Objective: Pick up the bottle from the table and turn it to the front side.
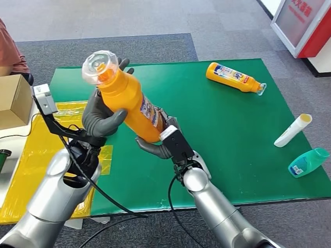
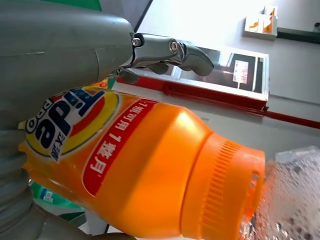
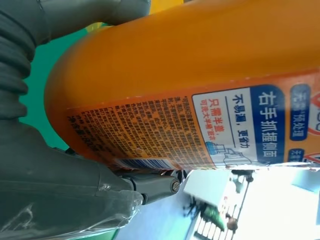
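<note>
An orange detergent bottle (image 1: 126, 101) with a clear cap is lifted above the green mat (image 1: 219, 139), tilted with its cap up and to the left. My left hand (image 1: 101, 116) grips its upper body, thumb wrapped across the front. Around the bottle's base my right hand (image 1: 162, 142) also holds on. The left wrist view has the bottle's (image 2: 151, 175) front label with a round logo under my left hand (image 2: 64, 55). Facing the right wrist camera is the bottle's (image 3: 188, 90) back label of small print, with my right hand (image 3: 56, 185) against it.
A second orange bottle (image 1: 235, 77) lies at the mat's far side. At the right edge lie a white tube (image 1: 292, 130) and a teal bottle (image 1: 308, 161). A yellow sheet (image 1: 35, 155) and a cardboard box (image 1: 13, 101) are at the left, near a person's sleeve (image 1: 10, 51).
</note>
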Action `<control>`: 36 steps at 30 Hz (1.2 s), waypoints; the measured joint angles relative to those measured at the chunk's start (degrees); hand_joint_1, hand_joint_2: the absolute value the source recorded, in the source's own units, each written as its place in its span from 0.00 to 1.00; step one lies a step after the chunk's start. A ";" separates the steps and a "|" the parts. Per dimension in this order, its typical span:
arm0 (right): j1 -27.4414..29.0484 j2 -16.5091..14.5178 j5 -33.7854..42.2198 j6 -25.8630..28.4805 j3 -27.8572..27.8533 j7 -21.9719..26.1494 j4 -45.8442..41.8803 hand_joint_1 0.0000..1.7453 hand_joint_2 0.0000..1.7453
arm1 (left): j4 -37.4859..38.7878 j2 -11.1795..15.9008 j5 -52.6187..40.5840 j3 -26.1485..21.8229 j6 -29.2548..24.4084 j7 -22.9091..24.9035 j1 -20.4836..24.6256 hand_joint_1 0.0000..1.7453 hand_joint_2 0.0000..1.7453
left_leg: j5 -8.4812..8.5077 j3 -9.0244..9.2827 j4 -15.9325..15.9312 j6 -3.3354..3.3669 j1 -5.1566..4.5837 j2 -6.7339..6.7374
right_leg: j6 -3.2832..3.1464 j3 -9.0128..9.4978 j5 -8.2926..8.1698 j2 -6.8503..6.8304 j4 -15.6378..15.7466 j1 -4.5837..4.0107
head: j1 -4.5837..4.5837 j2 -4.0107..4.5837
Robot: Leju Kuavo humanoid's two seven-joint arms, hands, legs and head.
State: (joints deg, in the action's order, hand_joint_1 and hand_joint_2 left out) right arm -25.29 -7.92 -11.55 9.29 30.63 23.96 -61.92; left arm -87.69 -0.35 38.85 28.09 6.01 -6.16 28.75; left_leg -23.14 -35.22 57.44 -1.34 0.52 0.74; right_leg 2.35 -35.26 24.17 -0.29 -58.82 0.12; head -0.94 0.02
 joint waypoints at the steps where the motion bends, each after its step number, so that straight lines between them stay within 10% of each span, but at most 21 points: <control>1: 0.11 -0.07 -0.26 0.16 0.28 0.06 0.13 1.00 1.00 | 0.04 -0.02 -0.62 0.05 -0.62 -0.21 0.19 0.00 1.00 | 0.00 0.00 0.00 0.00 0.00 0.00 | 0.00 0.00 0.00 0.00 0.00 0.00 | 0.01 0.00; 21: 0.52 -0.32 -1.85 1.64 2.16 0.33 0.48 1.00 1.00 | 0.69 -0.37 -0.44 0.54 -2.27 -0.46 0.57 0.02 1.00 | 0.00 -0.03 0.00 0.00 0.00 0.00 | 0.00 -0.02 0.00 0.00 0.00 0.00 | 0.00 0.00; 25: 0.52 -0.32 -1.83 1.74 2.15 0.33 0.48 1.00 1.00 | 0.77 -0.48 -0.36 0.54 -2.15 -0.46 0.56 0.99 1.00 | 0.00 -0.04 0.00 0.00 0.00 0.00 | 0.00 -0.03 0.00 0.00 0.00 0.01 | 0.00 0.00; 36: 1.02 -0.31 -1.86 3.41 2.18 0.28 -0.79 1.00 1.00 | 0.81 -0.55 2.50 0.40 -1.33 -0.74 0.39 1.00 1.00 | 0.00 -0.06 0.00 0.00 0.00 0.00 | 0.00 -0.04 0.00 0.00 0.00 0.00 | 0.01 0.00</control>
State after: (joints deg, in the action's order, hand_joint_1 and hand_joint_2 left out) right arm -24.27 -8.23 -13.41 12.70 32.80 24.24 -62.70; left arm -86.88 -0.90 41.34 28.49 4.68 -6.91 29.13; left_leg -23.14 -35.28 57.44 -1.34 0.52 0.74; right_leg 2.36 -35.30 24.17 -0.29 -58.82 0.13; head -0.93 0.02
